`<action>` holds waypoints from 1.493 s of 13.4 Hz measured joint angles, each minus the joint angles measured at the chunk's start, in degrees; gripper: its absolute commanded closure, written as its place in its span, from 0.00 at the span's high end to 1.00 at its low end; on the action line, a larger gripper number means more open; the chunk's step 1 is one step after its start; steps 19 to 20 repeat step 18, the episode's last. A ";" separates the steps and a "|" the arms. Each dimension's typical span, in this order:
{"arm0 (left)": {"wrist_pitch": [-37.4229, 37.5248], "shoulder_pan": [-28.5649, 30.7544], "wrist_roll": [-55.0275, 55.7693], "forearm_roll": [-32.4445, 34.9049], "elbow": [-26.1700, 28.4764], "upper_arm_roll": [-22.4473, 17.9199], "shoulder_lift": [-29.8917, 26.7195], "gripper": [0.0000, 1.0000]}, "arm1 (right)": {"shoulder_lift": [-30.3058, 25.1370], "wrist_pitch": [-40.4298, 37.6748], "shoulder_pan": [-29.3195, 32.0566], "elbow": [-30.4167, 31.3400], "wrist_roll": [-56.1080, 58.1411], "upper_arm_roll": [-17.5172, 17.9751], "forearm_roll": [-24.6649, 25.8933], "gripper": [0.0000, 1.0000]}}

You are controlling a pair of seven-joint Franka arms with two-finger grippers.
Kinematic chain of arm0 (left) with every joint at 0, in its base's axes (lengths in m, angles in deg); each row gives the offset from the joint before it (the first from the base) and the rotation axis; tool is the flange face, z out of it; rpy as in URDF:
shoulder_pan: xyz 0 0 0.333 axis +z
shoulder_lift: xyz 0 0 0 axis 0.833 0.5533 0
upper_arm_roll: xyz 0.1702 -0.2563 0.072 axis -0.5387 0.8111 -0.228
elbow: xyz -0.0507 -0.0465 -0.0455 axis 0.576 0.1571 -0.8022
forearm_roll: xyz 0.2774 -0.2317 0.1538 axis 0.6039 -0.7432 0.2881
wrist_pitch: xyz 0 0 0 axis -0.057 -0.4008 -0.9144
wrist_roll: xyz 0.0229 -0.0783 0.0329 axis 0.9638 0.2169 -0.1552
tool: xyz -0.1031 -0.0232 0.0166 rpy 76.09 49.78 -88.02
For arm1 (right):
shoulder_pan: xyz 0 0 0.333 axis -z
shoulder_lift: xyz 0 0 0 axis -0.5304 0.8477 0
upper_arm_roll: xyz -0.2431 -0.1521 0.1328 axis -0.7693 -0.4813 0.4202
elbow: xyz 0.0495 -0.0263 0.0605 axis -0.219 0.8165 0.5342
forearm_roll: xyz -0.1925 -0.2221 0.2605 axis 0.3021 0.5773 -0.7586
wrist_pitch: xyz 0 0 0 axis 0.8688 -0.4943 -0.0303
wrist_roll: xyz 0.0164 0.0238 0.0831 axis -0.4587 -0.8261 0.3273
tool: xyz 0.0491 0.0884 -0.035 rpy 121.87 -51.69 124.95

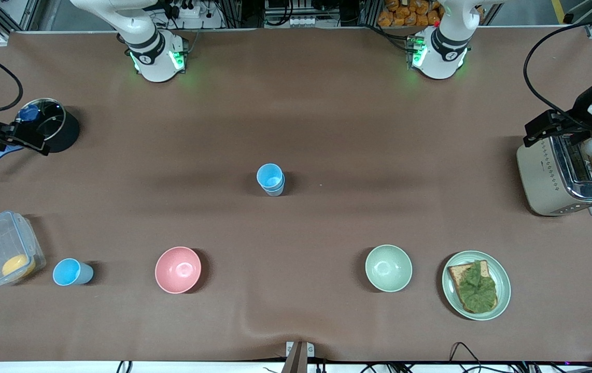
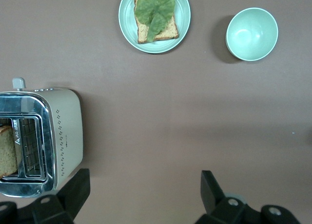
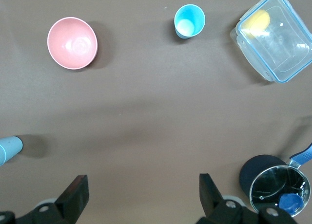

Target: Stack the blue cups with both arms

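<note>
Nearest us, a plate (image 1: 503,295) sits beside the green bowl (image 1: 388,268). Farther than that bowl, we see what looks like stacked blue cups (image 1: 270,179). Our left gripper (image 2: 144,192) over the toaster (image 1: 550,178) and right gripper (image 3: 141,195) over the pot (image 1: 52,124) gape wide, empty.

In the right wrist view the stacked blue cups (image 3: 9,148) are cut by the edge. The toaster (image 2: 41,141) and its bread slice (image 2: 7,151) are cropped in the left wrist view. Both arms' upper links leave the front view.
</note>
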 measured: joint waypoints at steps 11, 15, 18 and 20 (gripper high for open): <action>4.45 -0.07 0.00 0.00 -4.62 0.43 -0.05 1.00 | 0.00 -0.03 0.00 0.02 0.00 -0.12 0.00 1.00; 5.31 -0.05 0.00 0.00 -4.91 0.31 -0.05 1.00 | 0.00 -0.04 0.00 0.04 0.00 -0.15 0.00 1.00; 5.72 -0.05 0.00 0.00 -4.94 0.23 -0.05 1.00 | 0.00 -0.05 0.00 0.06 0.00 -0.15 0.00 1.00; 5.72 -0.05 0.00 0.00 -4.94 0.23 -0.05 1.00 | 0.00 -0.05 0.00 0.06 0.00 -0.15 0.00 1.00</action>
